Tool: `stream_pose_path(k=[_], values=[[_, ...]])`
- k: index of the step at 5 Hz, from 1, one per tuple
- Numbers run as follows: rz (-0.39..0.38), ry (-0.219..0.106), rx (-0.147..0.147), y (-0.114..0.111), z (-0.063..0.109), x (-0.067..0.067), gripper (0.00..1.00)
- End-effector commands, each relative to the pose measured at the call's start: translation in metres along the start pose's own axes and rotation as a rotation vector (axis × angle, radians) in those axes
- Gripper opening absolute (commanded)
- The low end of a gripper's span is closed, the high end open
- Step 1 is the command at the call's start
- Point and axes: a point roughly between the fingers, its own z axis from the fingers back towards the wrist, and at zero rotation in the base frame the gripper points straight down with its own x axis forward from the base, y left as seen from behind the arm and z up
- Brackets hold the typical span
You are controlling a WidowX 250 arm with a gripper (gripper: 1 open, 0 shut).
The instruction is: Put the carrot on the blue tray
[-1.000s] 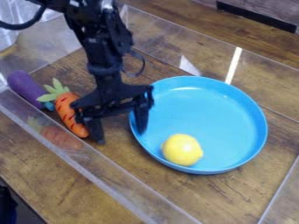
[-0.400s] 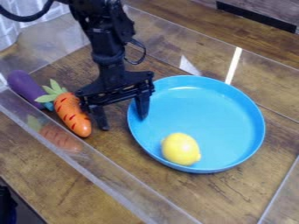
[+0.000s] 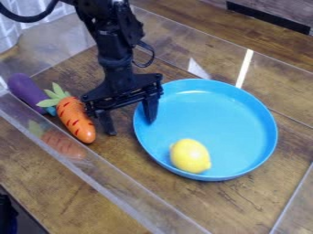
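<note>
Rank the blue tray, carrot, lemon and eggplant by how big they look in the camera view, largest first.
1. blue tray, by far the widest.
2. carrot.
3. lemon, rounder but shorter than the carrot.
4. eggplant, though the clear wall hides part of it, so its rank against the lemon is unsure.

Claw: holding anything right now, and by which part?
Nothing. The claw is open and empty, beside the carrot lying on the table.

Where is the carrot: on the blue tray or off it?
Off. The carrot lies on the wooden table, left of the blue tray, which holds only a lemon.
</note>
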Motion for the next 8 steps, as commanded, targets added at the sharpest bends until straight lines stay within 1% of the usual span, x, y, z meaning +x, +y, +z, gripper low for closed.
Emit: stream_pose_path(k=[1,2,4,6,8], values=[[0.027,-0.006,0.015,0.001,-0.005,-0.004,1.00],[0.054,-0.015,0.023,0.001,-0.006,-0.005,1.00],[0.037,-0.025,0.032,-0.001,0.001,0.006,1.00],[0.104,-0.045,0.021,0.003,-0.004,0.035,1.00],[-0.004,-0.035,0.014,0.022,-0.005,0.053,1.00]])
